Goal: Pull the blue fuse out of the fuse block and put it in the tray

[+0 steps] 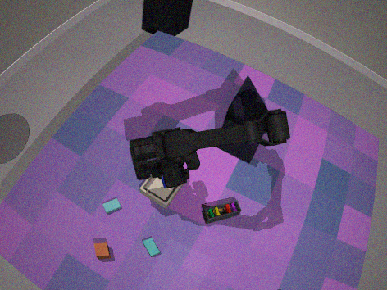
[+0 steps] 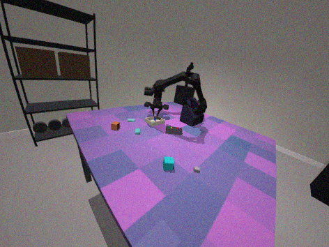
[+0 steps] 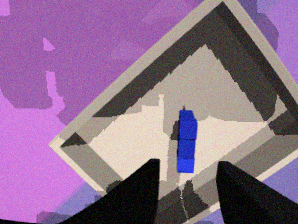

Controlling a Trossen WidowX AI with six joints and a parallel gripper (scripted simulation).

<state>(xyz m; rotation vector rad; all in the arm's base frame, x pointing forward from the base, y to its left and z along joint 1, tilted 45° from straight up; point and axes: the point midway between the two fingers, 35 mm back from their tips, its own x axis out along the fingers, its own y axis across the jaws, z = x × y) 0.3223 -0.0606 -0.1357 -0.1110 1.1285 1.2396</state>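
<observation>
The jaws [image 2: 155, 116] are parted, nothing gripped; beside the tray [image 1: 166, 204] [image 2: 159, 123] [image 3: 137, 69], teal pieces and an orange block [image 1: 102, 250] [image 2: 115, 125] are seen.

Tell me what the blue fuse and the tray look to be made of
The blue fuse looks like plastic, matte, going by its even, saturated colour. The tray could be plastic or painted metal: plain beige walls, no visible grain or shine.

Patchwork tabletop [image 1: 197, 250] [image 2: 195, 202] [image 3: 30, 165] (purplish), cubes atop [image 1: 102, 250] [image 2: 169, 163].Purple-blue tabletop [image 1: 197, 250] [image 2: 195, 202] [image 3: 30, 165] (patchwork!) under tray [image 1: 144, 192] [image 2: 155, 123] [image 3: 150, 59].
</observation>
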